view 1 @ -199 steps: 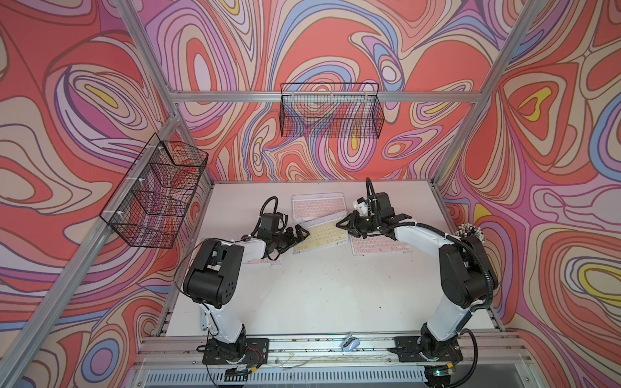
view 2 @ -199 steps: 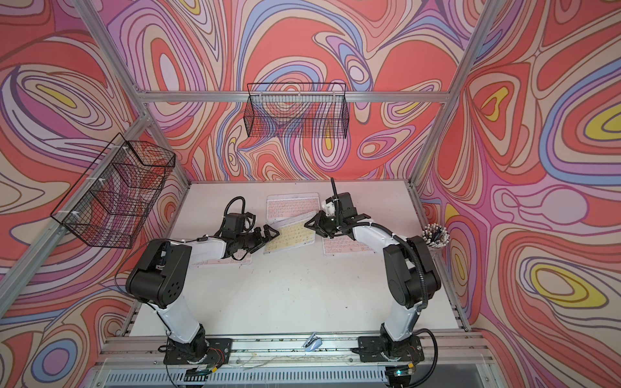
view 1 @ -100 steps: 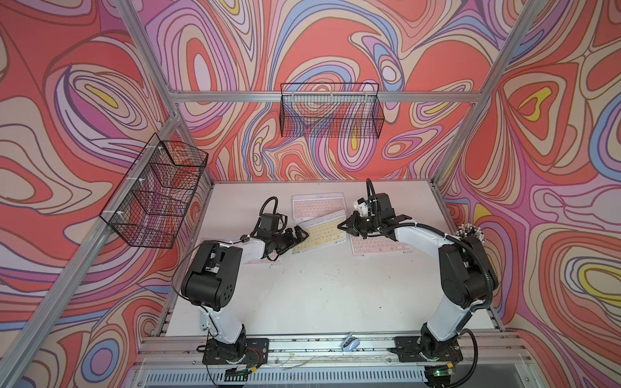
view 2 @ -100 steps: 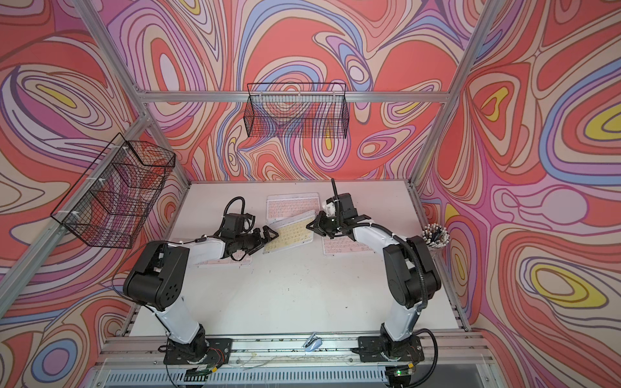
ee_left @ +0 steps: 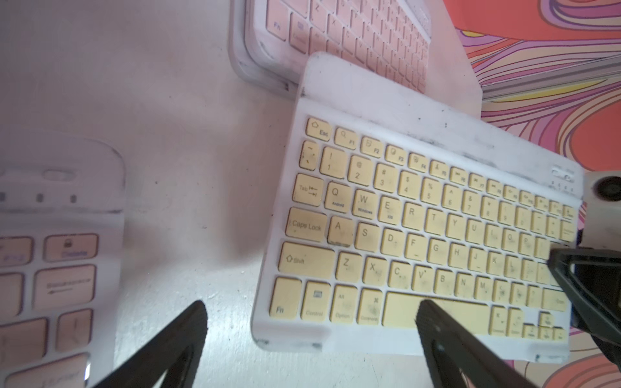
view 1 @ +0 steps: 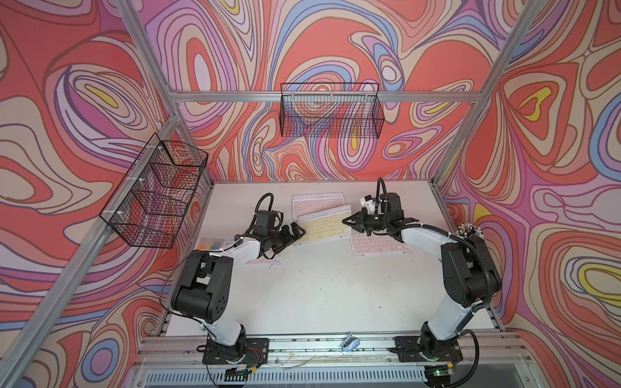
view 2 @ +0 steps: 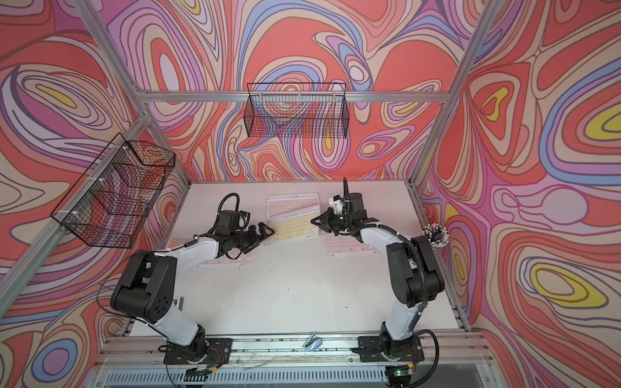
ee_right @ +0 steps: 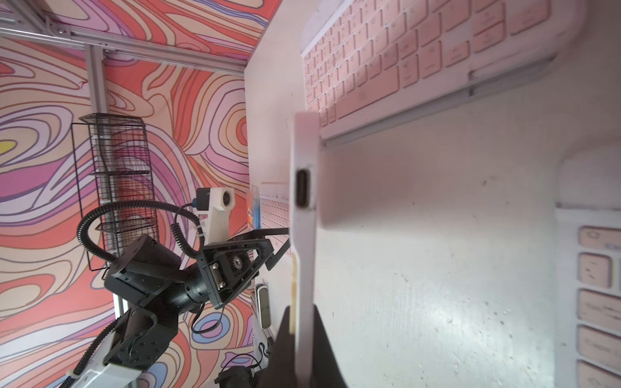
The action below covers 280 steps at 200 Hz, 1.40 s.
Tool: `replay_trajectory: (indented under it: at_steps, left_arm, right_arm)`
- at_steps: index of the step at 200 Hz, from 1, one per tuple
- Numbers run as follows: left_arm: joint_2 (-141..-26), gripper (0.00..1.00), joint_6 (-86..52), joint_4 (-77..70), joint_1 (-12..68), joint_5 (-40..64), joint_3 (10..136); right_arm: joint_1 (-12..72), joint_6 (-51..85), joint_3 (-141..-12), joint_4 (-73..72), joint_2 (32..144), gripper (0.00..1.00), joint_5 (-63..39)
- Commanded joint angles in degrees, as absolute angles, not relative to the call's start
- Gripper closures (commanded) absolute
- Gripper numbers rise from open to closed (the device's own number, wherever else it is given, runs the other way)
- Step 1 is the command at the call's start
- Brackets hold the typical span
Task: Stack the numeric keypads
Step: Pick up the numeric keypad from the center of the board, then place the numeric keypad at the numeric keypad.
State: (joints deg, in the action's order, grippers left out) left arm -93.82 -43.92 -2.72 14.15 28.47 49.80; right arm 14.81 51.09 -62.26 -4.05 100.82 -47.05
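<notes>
My right gripper [view 1: 346,222] is clamped on the right short end of the yellow keypad [view 1: 324,226]. In the right wrist view the pads [ee_right: 285,336] pinch the thin white frame on both faces, just past its charging port [ee_right: 302,188]. That end hangs clear of the white table [view 1: 319,295]. I cannot tell whether the other end rests on anything.

My left gripper [view 1: 297,233] is spread wide at the keypad's left end. In the left wrist view one finger [ee_left: 437,329] sits over the space bar and the other lies over bare table beside the short edge. I cannot tell whether either one touches the keypad.

The yellow keypad lies askew near the middle of the table's back half. Its far corner overlaps a pink keypad [view 1: 316,204] that lies flat towards the back wall. A second pink keypad [view 1: 378,243] lies on the table beneath my right forearm. A third pink keypad [view 1: 265,261] is partly hidden under my left forearm, near a packet of highlighter pens [view 1: 210,242].
</notes>
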Motion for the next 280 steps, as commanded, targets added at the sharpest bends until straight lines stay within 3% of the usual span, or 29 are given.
replay_trajectory:
  at_steps: [1, 158, 280]
  left_arm:
    - [-92.9, 0.0, -45.1, -1.3, 13.5, 28.6, 51.9]
    - [-98.1, 0.0, -46.1, -1.7, 13.2, 28.7, 65.8]
    - [-108.0, 0.0, -45.3, 0.5, 10.9, 28.7, 76.8]
  right_arm:
    - [14.6, 53.1, -62.8, -12.4, 100.8, 1.0, -52.0]
    - [10.8, 52.1, -80.9, -16.6, 120.0, 1.0, -61.4]
    - [9.2, 73.8, -93.9, -41.1, 137.0, 1.0, -68.8]
